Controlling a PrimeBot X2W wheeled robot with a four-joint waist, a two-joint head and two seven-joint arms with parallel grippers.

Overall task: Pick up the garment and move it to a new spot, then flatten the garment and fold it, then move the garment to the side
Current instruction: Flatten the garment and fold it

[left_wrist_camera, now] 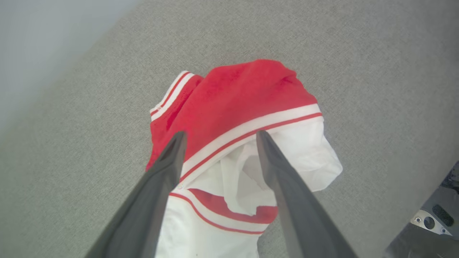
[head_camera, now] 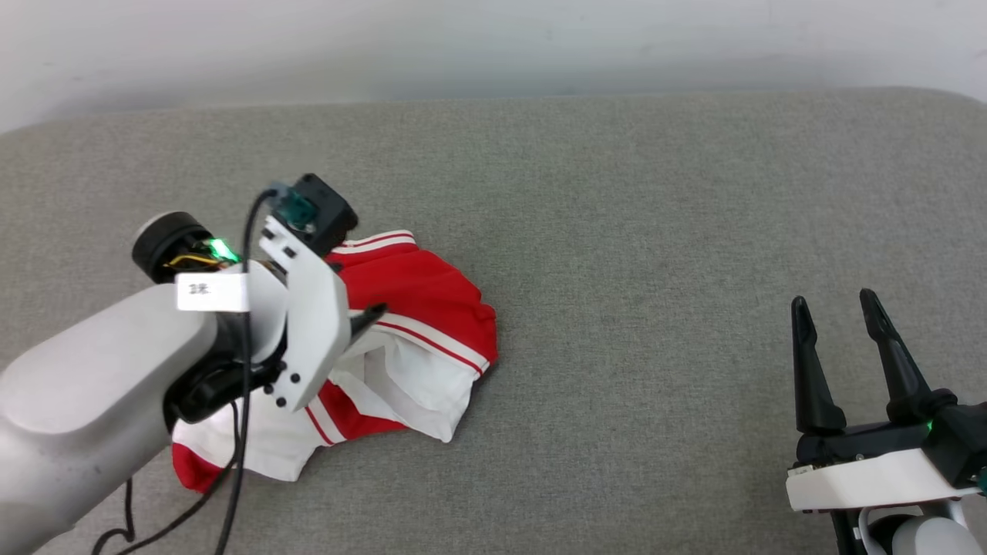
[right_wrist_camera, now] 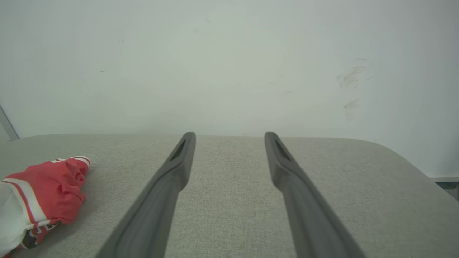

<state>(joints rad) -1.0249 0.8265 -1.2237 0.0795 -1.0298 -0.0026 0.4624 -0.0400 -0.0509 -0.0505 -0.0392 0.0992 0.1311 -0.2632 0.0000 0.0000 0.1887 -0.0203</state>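
The garment (head_camera: 420, 308) lies crumpled in a heap on the left half of the grey padded table (head_camera: 655, 231), red cloth on top, with white cloth and red-and-white striped trim showing. In the left wrist view my left gripper (left_wrist_camera: 221, 134) hangs open just above the garment (left_wrist_camera: 244, 89), its two fingers straddling the striped trim with nothing held between them. In the head view the left wrist hides most of that gripper; one dark fingertip (head_camera: 373, 314) pokes out over the cloth. My right gripper (head_camera: 834, 302) stands open and empty at the lower right, far from the garment (right_wrist_camera: 53, 186).
A pale wall (head_camera: 493, 46) runs behind the table's far edge. A black cable (head_camera: 239, 432) hangs from my left forearm over the garment's near side. Bare grey surface stretches between the garment and my right gripper (right_wrist_camera: 230, 134).
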